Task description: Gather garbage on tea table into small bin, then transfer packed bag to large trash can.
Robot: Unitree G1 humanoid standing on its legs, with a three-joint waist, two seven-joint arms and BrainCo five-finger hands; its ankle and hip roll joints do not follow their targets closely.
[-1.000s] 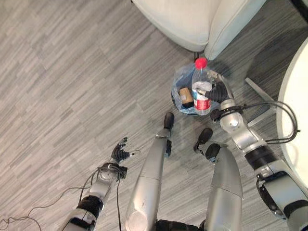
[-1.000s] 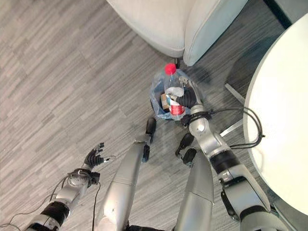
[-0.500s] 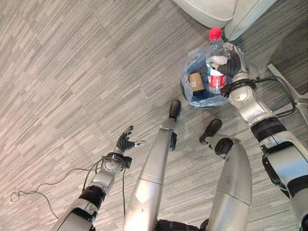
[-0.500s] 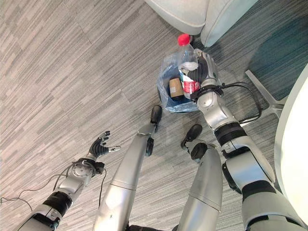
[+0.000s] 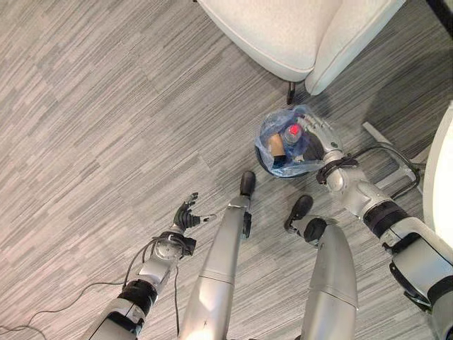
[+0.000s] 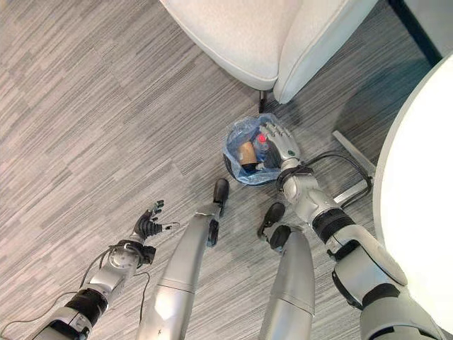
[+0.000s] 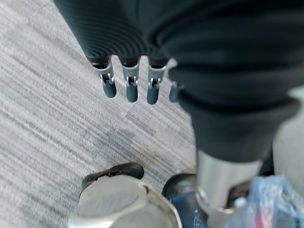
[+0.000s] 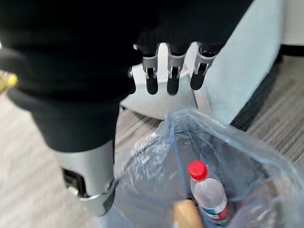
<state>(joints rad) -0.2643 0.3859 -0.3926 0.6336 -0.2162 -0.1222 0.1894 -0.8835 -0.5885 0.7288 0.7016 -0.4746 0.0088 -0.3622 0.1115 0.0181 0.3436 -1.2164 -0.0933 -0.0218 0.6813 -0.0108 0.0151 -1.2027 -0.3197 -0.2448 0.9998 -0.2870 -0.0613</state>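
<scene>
Hovering low at the lower left of the head views, the left hand [image 5: 185, 217] hangs over bare wood-grain floor [image 5: 99, 106] with its fingers spread and relaxed, holding nothing. Toward the centre right, the small bin [image 5: 272, 164], lined with a blue plastic bag [image 8: 237, 156], stands on the floor just below a pale armchair [image 5: 297, 28] that fills the upper middle. Inside the bag one clear bottle [image 8: 208, 195] with a red cap stands upright, and beside it lies one brown, cup-like piece [image 5: 274, 146]; whether anything else sits under them cannot be told. The right hand [image 5: 316, 136] is poised over the bin's right rim, its fingers [image 8: 172, 76] straight and apart, clamped on nothing. At the far right edge curves one white tea table [image 6: 417, 184], and the part in view carries no garbage. Judged from this, the gathering looks largely done, with the bottle already dropped in; still left are closing up the bag, lifting it out and carrying it to the large trash can.
</scene>
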